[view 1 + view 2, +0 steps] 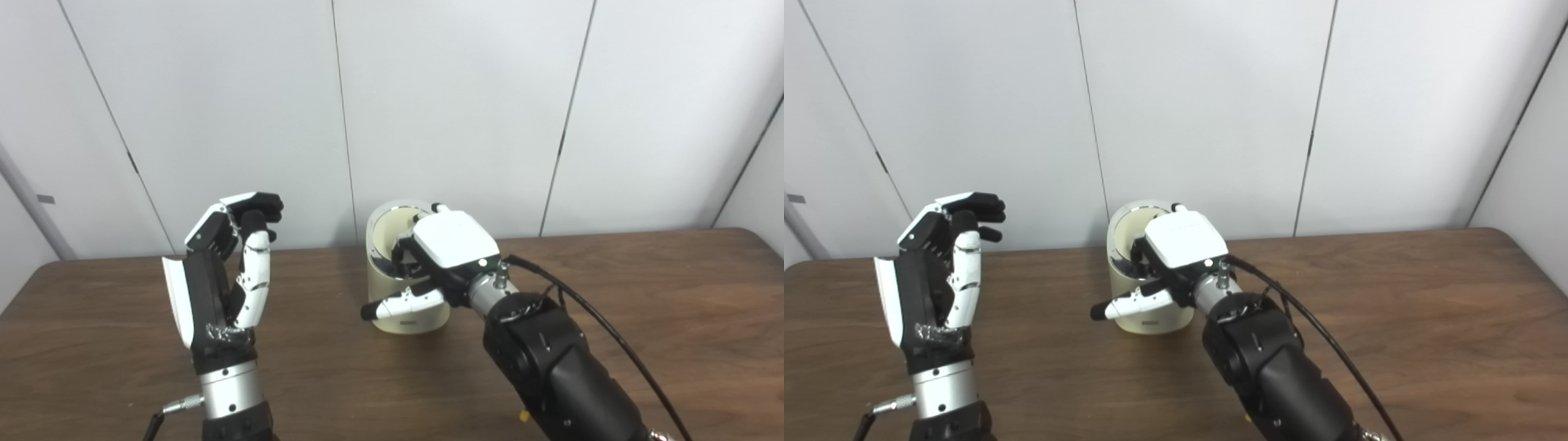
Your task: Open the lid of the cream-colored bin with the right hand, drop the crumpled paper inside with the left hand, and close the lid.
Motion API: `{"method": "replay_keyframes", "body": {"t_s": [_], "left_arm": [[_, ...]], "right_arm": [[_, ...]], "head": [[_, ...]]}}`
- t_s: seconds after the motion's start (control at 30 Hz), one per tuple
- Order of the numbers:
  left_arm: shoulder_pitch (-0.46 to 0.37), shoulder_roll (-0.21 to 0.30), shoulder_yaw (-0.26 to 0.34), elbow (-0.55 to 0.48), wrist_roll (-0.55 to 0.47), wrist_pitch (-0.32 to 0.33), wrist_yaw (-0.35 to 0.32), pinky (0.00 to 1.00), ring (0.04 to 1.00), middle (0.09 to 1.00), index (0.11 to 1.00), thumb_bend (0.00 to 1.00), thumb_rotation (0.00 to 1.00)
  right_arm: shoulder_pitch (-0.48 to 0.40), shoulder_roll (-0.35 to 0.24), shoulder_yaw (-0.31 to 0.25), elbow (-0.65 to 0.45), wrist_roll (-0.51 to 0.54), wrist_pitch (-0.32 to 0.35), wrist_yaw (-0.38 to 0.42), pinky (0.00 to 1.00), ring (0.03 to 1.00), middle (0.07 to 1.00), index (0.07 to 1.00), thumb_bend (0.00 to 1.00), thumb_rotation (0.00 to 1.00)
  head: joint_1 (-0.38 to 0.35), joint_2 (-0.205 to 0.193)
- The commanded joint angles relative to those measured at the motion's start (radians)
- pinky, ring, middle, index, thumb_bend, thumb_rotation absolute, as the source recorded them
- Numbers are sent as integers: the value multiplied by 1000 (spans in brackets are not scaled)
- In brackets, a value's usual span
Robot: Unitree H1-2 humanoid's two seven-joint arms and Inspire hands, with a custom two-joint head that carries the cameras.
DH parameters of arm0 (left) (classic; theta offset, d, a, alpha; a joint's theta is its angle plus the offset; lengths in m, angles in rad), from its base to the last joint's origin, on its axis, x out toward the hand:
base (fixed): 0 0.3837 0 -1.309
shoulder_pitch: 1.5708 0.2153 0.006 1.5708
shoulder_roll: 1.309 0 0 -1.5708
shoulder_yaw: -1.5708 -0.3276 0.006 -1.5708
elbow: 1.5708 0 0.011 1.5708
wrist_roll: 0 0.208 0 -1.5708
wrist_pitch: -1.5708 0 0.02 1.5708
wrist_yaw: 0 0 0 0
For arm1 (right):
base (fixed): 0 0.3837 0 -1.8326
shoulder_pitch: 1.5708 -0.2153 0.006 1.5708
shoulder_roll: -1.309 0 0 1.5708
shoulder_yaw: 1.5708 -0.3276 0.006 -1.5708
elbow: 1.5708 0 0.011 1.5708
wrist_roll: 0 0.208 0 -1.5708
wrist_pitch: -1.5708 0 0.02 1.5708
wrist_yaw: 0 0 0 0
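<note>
The cream-colored bin (409, 309) stands at the middle of the table near the wall. Its lid (392, 225) is tilted up at the back, and its pale inner face and chrome rim show. My right hand (450, 245) lies palm down over the bin's mouth. The fingers reach down toward the lid and are mostly hidden under the white back of the hand. Its thumb (401, 304) sticks out to the left across the bin's front. My left hand (229, 269) is raised upright at the left, well apart from the bin, fingers loosely curled with nothing between them. No crumpled paper is visible.
The brown wooden table (643, 294) runs to the white panelled wall (453, 104) behind. A black cable (612, 337) arcs from the right wrist toward the lower right. The table's rounded far right corner (756, 236) is in view.
</note>
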Motion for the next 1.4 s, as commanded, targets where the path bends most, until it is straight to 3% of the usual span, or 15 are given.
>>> {"method": "replay_keyframes", "body": {"t_s": [0.0, 0.2, 0.27, 0.3, 0.33, 0.43, 0.67, 0.93, 1.37], "left_arm": [[-36, -7, -2, -35, 8, -5, 0, 470, 573, 592, 574, 335, 671], [-34, -7, -5, -37, 11, 0, -2, 471, 574, 592, 574, 336, 663], [-34, -5, -6, -35, 13, -2, -2, 470, 574, 592, 574, 333, 664], [-33, -5, -6, -34, 13, -3, -2, 470, 573, 591, 574, 330, 668], [-33, -5, -7, -34, 13, -3, -3, 471, 573, 590, 574, 331, 670], [-33, -3, -6, -27, 12, -8, 0, 472, 575, 591, 575, 329, 673], [-34, 5, -2, -14, 2, -18, 2, 474, 578, 594, 574, 326, 660], [-30, 11, -3, -8, -1, -25, 2, 482, 582, 596, 576, 315, 660], [-25, 16, -1, -6, -2, -30, 2, 481, 583, 596, 575, 322, 670]], "right_arm": [[64, 6, 28, 72, 69, -19, 85, 1000, 918, 796, 584, 974, 1000], [74, 0, 24, 62, 83, -22, 75, 1000, 910, 787, 515, 970, 1000], [75, -2, 21, 51, 85, -19, 77, 1000, 910, 790, 563, 975, 1000], [74, -3, 19, 42, 86, -18, 80, 1000, 912, 798, 672, 968, 1000], [73, -4, 17, 35, 87, -18, 82, 1000, 911, 804, 721, 960, 1000], [80, -6, -2, 14, 106, -24, 39, 1000, 908, 809, 790, 958, 988], [90, -13, -60, -64, 158, -33, -32, 990, 911, 832, 813, 925, 928], [96, -11, -115, -141, 197, -14, -23, 1000, 917, 855, 820, 883, 915], [196, 3, -215, -219, 333, -48, -157, 1000, 939, 881, 861, 818, 843]], "head": [[-1, 2], [-1, 2], [-1, 2], [-1, 2], [-1, 2], [-3, -5], [-9, -14], [-11, -21], [-8, -29]]}}
